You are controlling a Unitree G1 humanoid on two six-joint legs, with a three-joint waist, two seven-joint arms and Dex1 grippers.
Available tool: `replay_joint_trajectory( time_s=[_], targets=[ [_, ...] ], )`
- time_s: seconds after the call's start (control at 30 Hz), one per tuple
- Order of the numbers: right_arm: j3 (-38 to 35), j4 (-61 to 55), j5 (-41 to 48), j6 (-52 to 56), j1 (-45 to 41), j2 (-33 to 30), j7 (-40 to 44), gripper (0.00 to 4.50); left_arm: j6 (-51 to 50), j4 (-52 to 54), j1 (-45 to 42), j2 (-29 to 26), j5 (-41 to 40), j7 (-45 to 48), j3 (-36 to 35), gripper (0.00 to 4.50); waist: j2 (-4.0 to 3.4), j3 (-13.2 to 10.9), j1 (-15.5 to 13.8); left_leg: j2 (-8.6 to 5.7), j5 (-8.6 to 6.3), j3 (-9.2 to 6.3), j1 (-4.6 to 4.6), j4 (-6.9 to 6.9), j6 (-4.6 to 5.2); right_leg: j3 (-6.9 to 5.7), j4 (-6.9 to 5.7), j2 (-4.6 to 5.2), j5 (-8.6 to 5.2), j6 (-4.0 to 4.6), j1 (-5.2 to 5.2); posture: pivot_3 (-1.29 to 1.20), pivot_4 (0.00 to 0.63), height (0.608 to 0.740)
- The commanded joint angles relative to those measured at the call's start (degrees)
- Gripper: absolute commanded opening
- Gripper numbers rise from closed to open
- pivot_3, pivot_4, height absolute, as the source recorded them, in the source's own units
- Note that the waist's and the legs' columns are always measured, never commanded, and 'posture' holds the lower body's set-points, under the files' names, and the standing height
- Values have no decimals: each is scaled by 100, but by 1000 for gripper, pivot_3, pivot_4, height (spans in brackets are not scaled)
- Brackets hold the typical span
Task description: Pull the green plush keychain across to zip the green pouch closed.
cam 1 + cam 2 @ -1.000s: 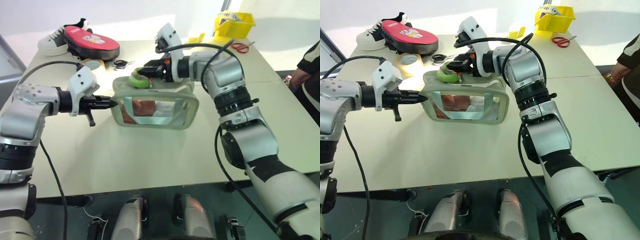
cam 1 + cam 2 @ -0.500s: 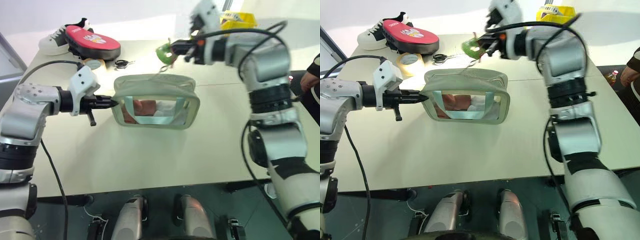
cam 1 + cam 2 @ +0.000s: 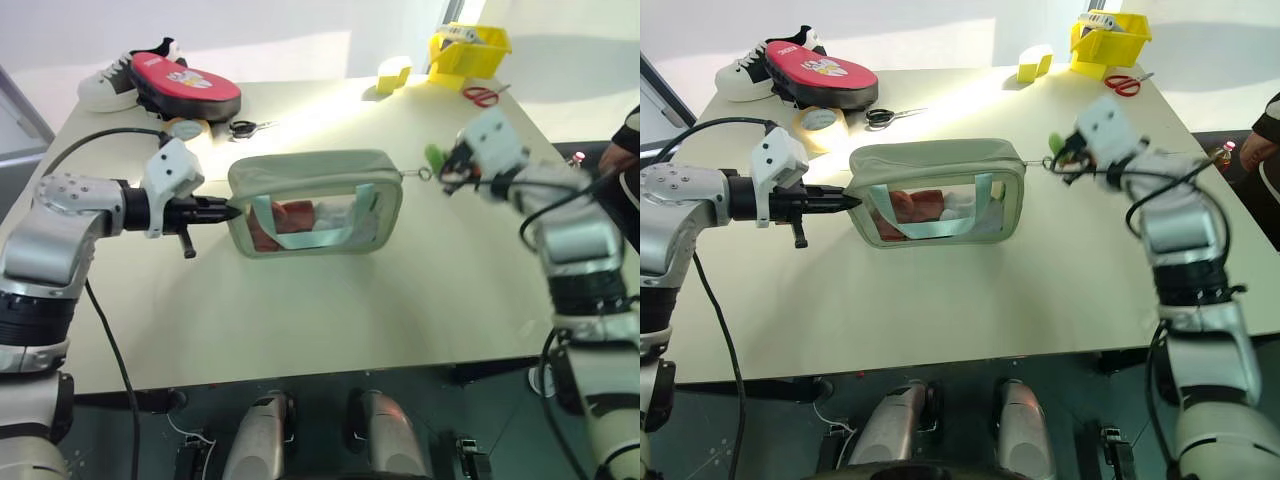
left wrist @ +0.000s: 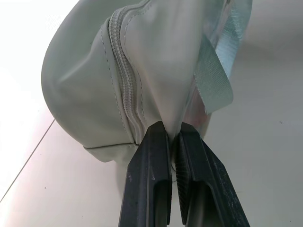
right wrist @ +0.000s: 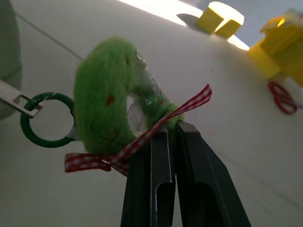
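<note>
The left gripper (image 4: 173, 137) is clamping a fold of fabric at the near end of the green pouch (image 3: 315, 200), which is sitting on the table (image 3: 330, 300) directly ahead of its fingertips. The zipper track (image 4: 124, 85) is running away from those fingers along the pouch's top. The right gripper (image 5: 169, 128) is pinching the green plush keychain (image 5: 106, 106) just off the pouch's far end. A green ring (image 5: 45, 120) is linking the plush to the metal zipper pull (image 5: 12, 94). A red checked ribbon (image 5: 137, 142) is crossing the plush right at the closed fingers.
</note>
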State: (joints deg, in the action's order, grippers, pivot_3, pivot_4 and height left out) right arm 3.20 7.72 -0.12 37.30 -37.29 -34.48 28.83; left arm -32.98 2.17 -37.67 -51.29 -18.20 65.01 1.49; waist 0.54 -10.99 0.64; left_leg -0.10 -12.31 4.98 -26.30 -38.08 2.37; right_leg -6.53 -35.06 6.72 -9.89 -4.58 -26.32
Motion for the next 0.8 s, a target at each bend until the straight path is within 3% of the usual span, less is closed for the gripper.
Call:
replay_joint_trajectory(
  time_s=[0.03, 0.17, 0.33, 0.43, 0.5, 0.67, 0.8],
  targets=[
    [-204, -85, 71, 111, 107, 363, -376, 95, -22, -26, -118, -92, 39, -18, -52, 0, -7, -4, 18, 0, 0, 1, 0, 0, 0, 1, -1, 0, 0, 0, -1, 0, 150, 740],
    [-287, -20, 273, 301, 161, 914, -551, 95, -36, -23, -146, -84, 52, -22, -47, 0, -4, -2, 17, 4, 0, -1, 5, 0, 0, 1, -2, -7, 0, 0, 2, 0, 150, 740],
    [-686, -134, 680, 668, -102, 1115, -565, 95, -57, 47, -91, -86, 32, -63, -81, 0, -4, -2, 0, 2, 0, -2, 4, 0, 0, 3, -1, -6, 0, 0, 4, 0, 150, 740],
    [-962, -304, 1137, 1075, -285, 1117, -371, 982, -54, 102, -30, -57, 25, -121, -93, 0, -4, -2, 5, 3, 0, -3, 4, 0, 0, 3, 0, -7, 0, 0, 4, 0, 150, 740],
    [-956, -414, 1213, 1186, -370, 861, -164, 1978, -11, 92, -30, -23, 22, -167, -110, 0, -4, -2, 3, 3, 0, -3, 4, 0, 0, 3, -1, -7, 0, 0, 3, 0, 150, 740],
    [-660, -430, 1052, 770, -537, -735, 977, 4492, 8, -215, -247, -52, -122, -216, -393, 1987, -10, -7, -69, -4, -2, -3, 1, -2, 5, 3, 5, 1, -1, 0, 3, 0, 150, 740],
    [-593, -469, 1322, 412, -740, -1763, 2217, 4500, 23, -707, -546, -387, -237, -12, -672, 4147, -9, -7, -60, 3, -4, 0, 0, 0, 4, 2, 9, -3, -23, 0, -3, 0, 150, 740]
  ],
)
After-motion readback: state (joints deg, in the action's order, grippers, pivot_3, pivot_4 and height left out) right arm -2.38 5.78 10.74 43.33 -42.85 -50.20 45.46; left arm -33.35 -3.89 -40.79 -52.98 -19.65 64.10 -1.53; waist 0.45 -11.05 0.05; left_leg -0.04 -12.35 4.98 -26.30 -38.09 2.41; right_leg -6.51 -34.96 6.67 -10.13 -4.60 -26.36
